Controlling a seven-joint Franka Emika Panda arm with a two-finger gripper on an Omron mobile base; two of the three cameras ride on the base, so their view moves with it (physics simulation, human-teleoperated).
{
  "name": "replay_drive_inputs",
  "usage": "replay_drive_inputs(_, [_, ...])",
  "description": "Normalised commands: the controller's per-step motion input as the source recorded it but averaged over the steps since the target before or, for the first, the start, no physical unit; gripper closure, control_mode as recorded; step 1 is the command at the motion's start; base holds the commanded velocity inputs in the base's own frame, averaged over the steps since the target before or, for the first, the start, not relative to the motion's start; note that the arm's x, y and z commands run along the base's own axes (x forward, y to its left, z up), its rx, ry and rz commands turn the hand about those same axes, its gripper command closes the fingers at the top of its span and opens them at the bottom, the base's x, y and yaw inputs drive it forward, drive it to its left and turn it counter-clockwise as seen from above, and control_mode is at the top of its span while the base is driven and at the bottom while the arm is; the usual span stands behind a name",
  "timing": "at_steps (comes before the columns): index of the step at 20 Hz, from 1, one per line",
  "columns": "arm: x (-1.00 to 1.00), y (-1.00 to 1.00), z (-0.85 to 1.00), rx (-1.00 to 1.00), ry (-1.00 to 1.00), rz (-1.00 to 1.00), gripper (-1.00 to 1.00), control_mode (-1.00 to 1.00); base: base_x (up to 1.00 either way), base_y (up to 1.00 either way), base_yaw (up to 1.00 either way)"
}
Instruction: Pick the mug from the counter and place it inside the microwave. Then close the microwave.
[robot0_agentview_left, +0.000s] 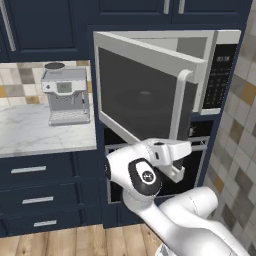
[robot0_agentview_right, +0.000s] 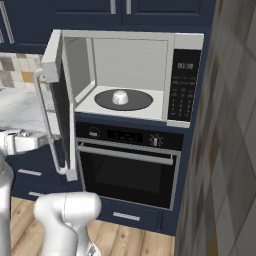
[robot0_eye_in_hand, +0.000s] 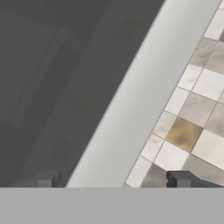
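The end effector (robot0_eye_in_hand: 113, 178) is open and empty, positioned against the outer face of the microwave door (robot0_agentview_left: 142, 92). The door stands ajar. Beyond it, the mug (robot0_agentview_right: 120, 97) rests on the turntable (robot0_agentview_right: 135, 102) inside the microwave (robot0_agentview_right: 186, 87).

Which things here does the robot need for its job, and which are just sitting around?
For the job:
- mug, already on the turntable inside
- microwave, its door open
- gripper, jaws open, by the door

Just there:
- coffee machine on the counter
- oven below
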Motion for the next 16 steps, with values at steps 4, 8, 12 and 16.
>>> replay_drive_inputs(4, [0.17, -0.51, 0.07, 0.00, 0.00, 0.08, -1.00, -1.00, 0.00, 0.00, 0.00])
replay_drive_inputs(8, [0.33, -0.34, 0.12, 0.00, 0.07, 0.04, -1.00, -1.00, 0.00, 0.00, 0.00])
replay_drive_inputs(12, [0.37, -0.32, 0.09, 0.00, 0.06, 0.03, -1.00, -1.00, 0.00, 0.00, 0.00])
replay_drive_inputs(16, [0.38, -0.39, 0.10, 0.00, 0.10, 0.03, -1.00, -1.00, 0.00, 0.00, 0.00])
